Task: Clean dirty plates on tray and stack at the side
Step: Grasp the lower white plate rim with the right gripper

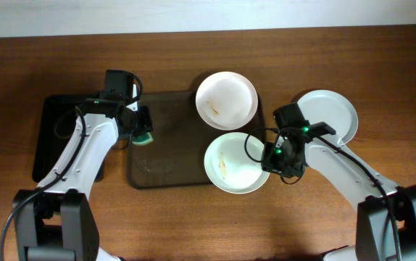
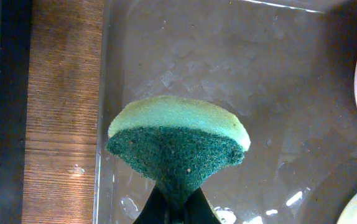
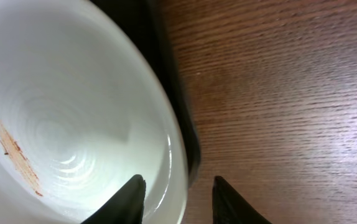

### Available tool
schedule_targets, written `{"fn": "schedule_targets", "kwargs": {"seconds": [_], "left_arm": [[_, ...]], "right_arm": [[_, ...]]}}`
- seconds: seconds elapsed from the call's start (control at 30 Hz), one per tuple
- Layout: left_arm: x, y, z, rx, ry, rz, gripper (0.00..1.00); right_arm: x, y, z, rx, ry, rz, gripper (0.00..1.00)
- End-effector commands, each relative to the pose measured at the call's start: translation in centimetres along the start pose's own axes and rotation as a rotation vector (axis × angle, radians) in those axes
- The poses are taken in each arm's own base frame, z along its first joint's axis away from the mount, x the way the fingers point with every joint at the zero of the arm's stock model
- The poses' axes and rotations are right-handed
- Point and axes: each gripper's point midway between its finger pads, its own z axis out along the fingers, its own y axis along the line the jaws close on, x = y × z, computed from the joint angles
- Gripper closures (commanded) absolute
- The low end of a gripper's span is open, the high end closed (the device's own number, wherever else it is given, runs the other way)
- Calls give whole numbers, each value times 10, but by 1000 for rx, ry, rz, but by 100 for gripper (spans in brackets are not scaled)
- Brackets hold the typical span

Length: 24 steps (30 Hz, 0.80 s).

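The dark brown tray (image 1: pixel 166 156) lies mid-table. A white plate (image 1: pixel 227 101) with a brown smear sits at its back right corner. A second smeared plate (image 1: pixel 235 164) sits at its front right, overhanging the rim; it fills the left half of the right wrist view (image 3: pixel 73 118). A third plate (image 1: pixel 331 114) lies on the table at the right. My left gripper (image 1: pixel 143 135) is shut on a green sponge (image 2: pixel 178 140) above the tray's left part (image 2: pixel 241 81). My right gripper (image 3: pixel 178 193) is open, its fingers straddling the front plate's right rim.
A smaller black tray (image 1: pixel 54 138) lies at the left, beside the brown tray. A strip of wooden table (image 2: pixel 63 112) shows between them. Bare wood lies right of the front plate (image 3: pixel 278 93).
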Motion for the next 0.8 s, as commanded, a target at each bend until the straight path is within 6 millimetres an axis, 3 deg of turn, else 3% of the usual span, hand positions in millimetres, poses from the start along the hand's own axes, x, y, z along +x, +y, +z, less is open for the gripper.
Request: {"fn": "schedule_targets", "kwargs": {"seconds": [0.0, 0.07, 0.1, 0.23, 0.33, 0.5, 0.57, 0.63, 0.67, 0.7, 0.73, 0.77], "left_arm": [[-3, -3, -5, 16, -14, -6, 99], [-3, -3, -5, 16, -13, -6, 99], [-3, -3, -5, 16, -13, -6, 99], [-3, -3, -5, 16, -14, -6, 99], [-3, -3, -5, 16, -13, -6, 100], [-1, -2, -5, 13, -7, -6, 99], [0, -2, -5, 12, 0, -6, 99], [1, -2, -5, 11, 4, -6, 99], [1, -2, -5, 10, 4, -6, 99], [1, -2, -5, 11, 4, -6, 99], [1, -2, -5, 10, 4, -6, 99], [1, -2, -5, 10, 4, -6, 99]], "right_arm": [[6, 3, 12, 36, 14, -30, 75], [8, 2, 17, 47, 28, -34, 96], [11, 5, 17, 35, 38, -38, 96], [34, 52, 18, -130, 117, -94, 96], [23, 74, 12, -144, 53, -86, 96], [-15, 133, 11, -223, -237, 29, 96], [-7, 162, 12, -240, -329, -7, 96], [-2, 167, 12, -203, -400, -14, 96], [1, 172, 11, -214, -403, -27, 95], [1, 172, 12, -213, -403, -32, 72], [1, 172, 11, -209, -407, -57, 65], [-2, 178, 9, -212, -431, -149, 64]]}}
